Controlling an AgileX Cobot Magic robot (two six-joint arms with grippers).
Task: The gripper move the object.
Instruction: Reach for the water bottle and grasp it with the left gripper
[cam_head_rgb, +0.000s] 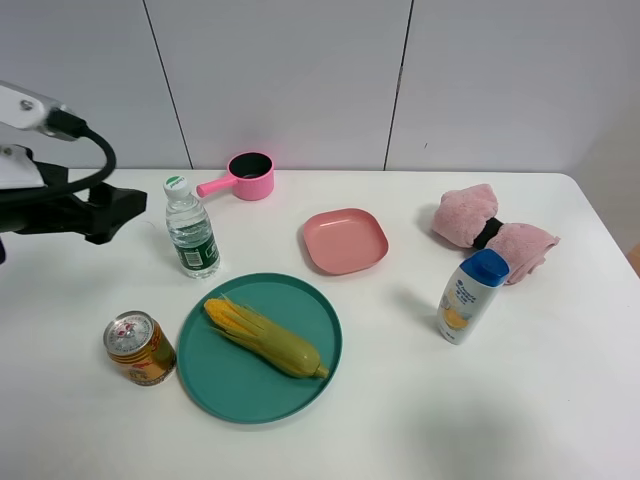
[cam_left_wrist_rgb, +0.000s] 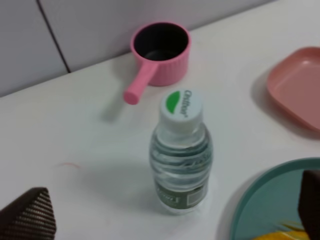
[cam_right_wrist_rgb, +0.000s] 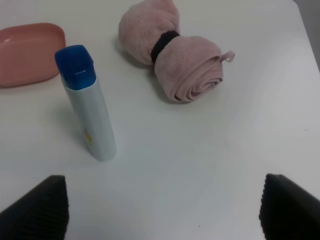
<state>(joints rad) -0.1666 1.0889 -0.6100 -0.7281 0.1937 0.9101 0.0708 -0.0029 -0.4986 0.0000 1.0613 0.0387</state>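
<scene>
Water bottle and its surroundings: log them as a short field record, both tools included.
water bottle: upright, capped, ungrasped
left tool: open, left of bottle in the high view, not touching
right tool: open, empty, over bare table near shampoo bottle
pink saucepan: behind bottle, by the wall
teal plate: holds corn cob
can: upright, left of teal plate
also present: pink square plate, rolled pink towel

Black left arm (cam_head_rgb: 45, 215) with white housing (cam_head_rgb: 22, 105), looping black cable (cam_head_rgb: 108, 150), ribbed dark fingers (cam_left_wrist_rgb: 30, 217)
</scene>
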